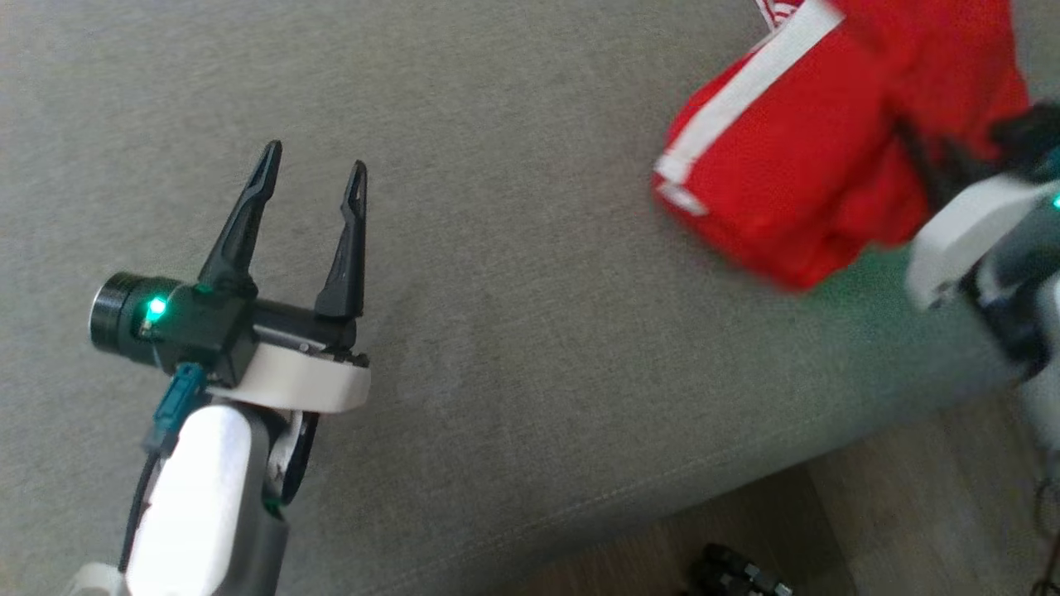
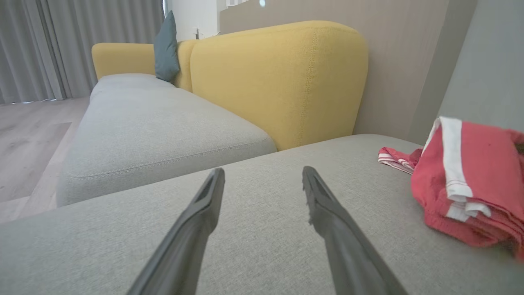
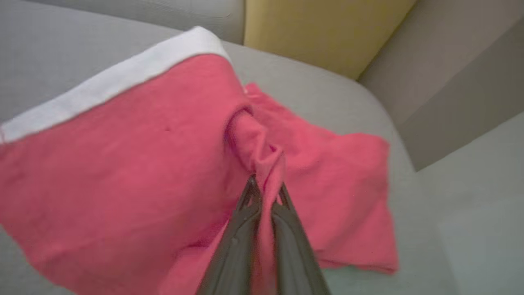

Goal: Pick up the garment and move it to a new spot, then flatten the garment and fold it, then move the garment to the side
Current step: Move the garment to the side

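- A wide grey seat cushion [image 1: 513, 348] takes up most of the head view. Its woven cloth is bare around the left gripper, and its seamed front edge runs along the near side.
- In the left wrist view a second grey seat cushion [image 2: 155, 131] lies farther off to the left, with a gap between it and the near one.
- A yellow backrest [image 2: 278, 82] stands upright behind the seats at the far side. A lower yellow section runs on to the far left.
- Pale wooden floor [image 2: 24, 139] lies left of the sofa and also shows beyond the near edge of the cushion in the head view.
- Grey curtains [image 2: 61, 45] hang at the far left, and a taupe wall [image 2: 409, 61] rises behind the backrest on the right.
- The garment [image 1: 795, 157] is red with a white stripe. It sits at the far right of the near cushion, bunched and partly raised, with a striped edge trailing flat on the cushion behind it.
- A teal pillow [image 2: 166, 49] leans upright against the yellow backrest at the far left.
- The left gripper [image 1: 316, 165] is over bare cushion well to the left of the garment, its fingers spread apart and holding nothing.
- The right gripper [image 3: 267, 186] is clenched on a pinched fold of the garment, the red cloth gathered between its two dark fingers.
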Available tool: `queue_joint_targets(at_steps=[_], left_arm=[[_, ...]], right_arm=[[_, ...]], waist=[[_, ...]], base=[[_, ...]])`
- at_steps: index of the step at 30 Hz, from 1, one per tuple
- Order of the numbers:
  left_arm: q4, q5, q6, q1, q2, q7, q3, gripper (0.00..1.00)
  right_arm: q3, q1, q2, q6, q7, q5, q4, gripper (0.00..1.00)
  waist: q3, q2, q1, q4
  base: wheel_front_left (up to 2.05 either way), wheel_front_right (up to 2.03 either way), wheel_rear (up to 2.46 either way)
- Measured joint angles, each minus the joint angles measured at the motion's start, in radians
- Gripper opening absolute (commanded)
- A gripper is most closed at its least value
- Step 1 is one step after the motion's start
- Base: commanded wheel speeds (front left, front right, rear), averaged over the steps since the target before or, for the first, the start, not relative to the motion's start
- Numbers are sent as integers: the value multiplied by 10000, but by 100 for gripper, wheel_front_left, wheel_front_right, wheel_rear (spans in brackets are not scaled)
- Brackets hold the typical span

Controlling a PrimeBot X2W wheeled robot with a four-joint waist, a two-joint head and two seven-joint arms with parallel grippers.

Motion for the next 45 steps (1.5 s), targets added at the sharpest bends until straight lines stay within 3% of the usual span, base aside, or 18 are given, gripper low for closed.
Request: queue_joint_targets(at_steps=[4, 12, 23, 24, 25, 34, 39, 45], left_arm=[[6, 77, -4, -48, 42, 0, -127, 100], [12, 77, -88, -369, 178, 0, -215, 100], [33, 176, -203, -851, 307, 2, -479, 100], [36, 176, -276, -943, 311, 4, -522, 100], [42, 176, -286, -1016, 318, 4, -545, 100], [307, 132, -360, -1032, 274, 4, -800, 100], [520, -79, -245, -861, 176, 2, -809, 100], [593, -466, 134, -198, -33, 2, -470, 100]], right_arm=[[-740, -519, -322, 0, -2, 107, 449, 0], [-2174, -754, -251, 0, -44, 485, 1204, 0], [-3837, -1046, 627, 0, -211, 278, 1691, 0], [-3965, -1054, 727, 0, -226, 257, 1797, 34], [-4046, -1054, 819, 0, -307, 196, 1866, 100], [-5200, -774, 1511, 0, -1354, -130, 1718, 100], [-5509, 469, 1925, 0, -2408, -274, 232, 100], [-4763, 2107, 2899, 0, -3041, -533, -1824, 100]], waist=[[225, 0, 1, -119], [703, 0, 0, -85], [1491, 0, 0, -82], [1559, 0, 0, -71], [1617, 0, 0, -55], [1449, 0, 0, 140], [954, 0, -1, 416], [201, 0, -1, 869]], base=[[0, 0, 0], [0, 0, 0], [0, 0, 0], [0, 0, 0], [0, 0, 0], [0, 0, 0], [0, 0, 0], [0, 0, 0]])
